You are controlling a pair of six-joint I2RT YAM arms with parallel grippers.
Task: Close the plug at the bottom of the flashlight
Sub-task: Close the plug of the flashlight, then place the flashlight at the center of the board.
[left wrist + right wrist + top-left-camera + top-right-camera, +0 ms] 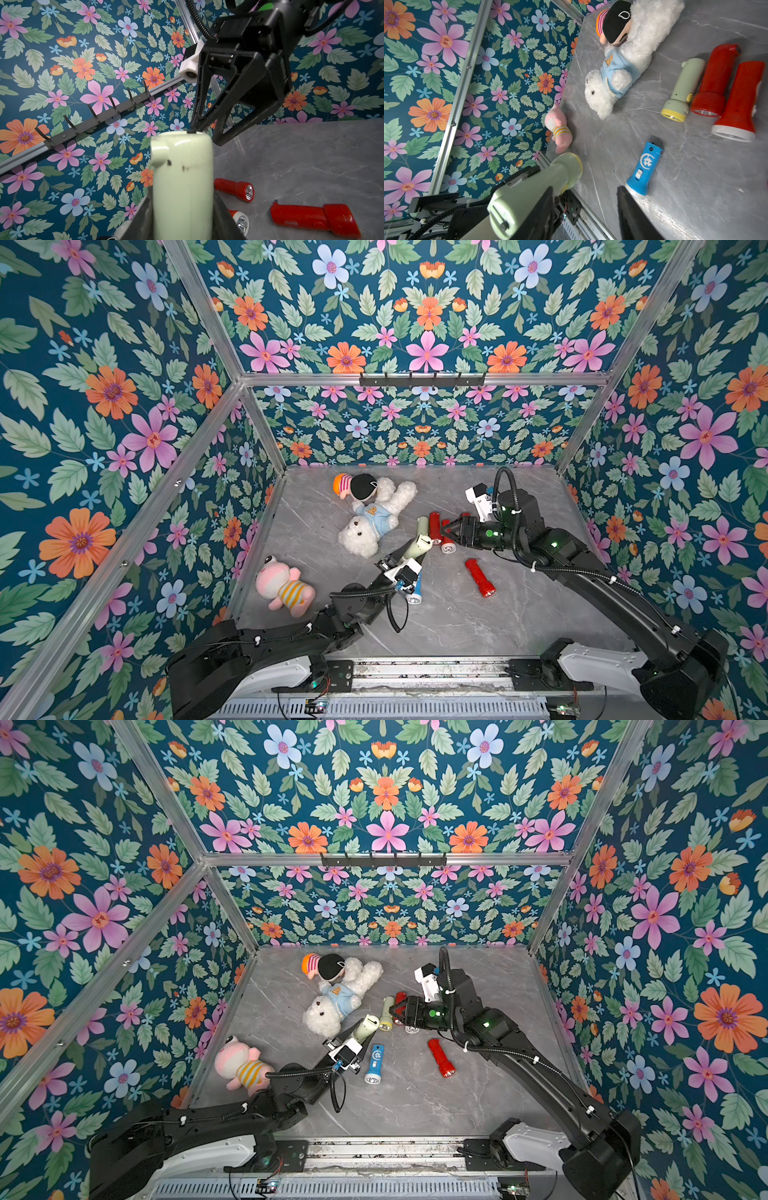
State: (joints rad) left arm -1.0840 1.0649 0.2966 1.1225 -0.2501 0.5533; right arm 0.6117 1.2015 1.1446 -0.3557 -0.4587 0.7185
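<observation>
I count seven plastic flashlights. Two are pale green: a raised green flashlight [519, 197] and a yellow-rimmed green flashlight [685, 85] lying flat. Four are red: a red-headed flashlight [716, 79], a white-rimmed red flashlight [743, 97], a lone red flashlight [478, 574] and one mostly hidden behind the right gripper. There is one blue flashlight [644, 164]. Three plush toys: a fluffy white bear [598, 99], a black-capped doll [614, 22] and a pink striped-shirt animal [282, 585]. Two black robot arms: left arm [286, 639], right arm [615, 585].

Surface: grey marble table [415, 1106].
Arms: left gripper [354, 1036] clamped on green flashlight [368, 1025], held tilted, its free end toward the right gripper [398, 1011].
Lying flat: yellow-headed flashlight [386, 1013], just beside the held one; blue flashlight [375, 1064]; red flashlight [441, 1057]; red trio [400, 997], partly hidden under the right gripper.
Plush: white bear [336, 998]; capped doll [326, 966], touching it; pink toy [241, 1063], by the left wall.
</observation>
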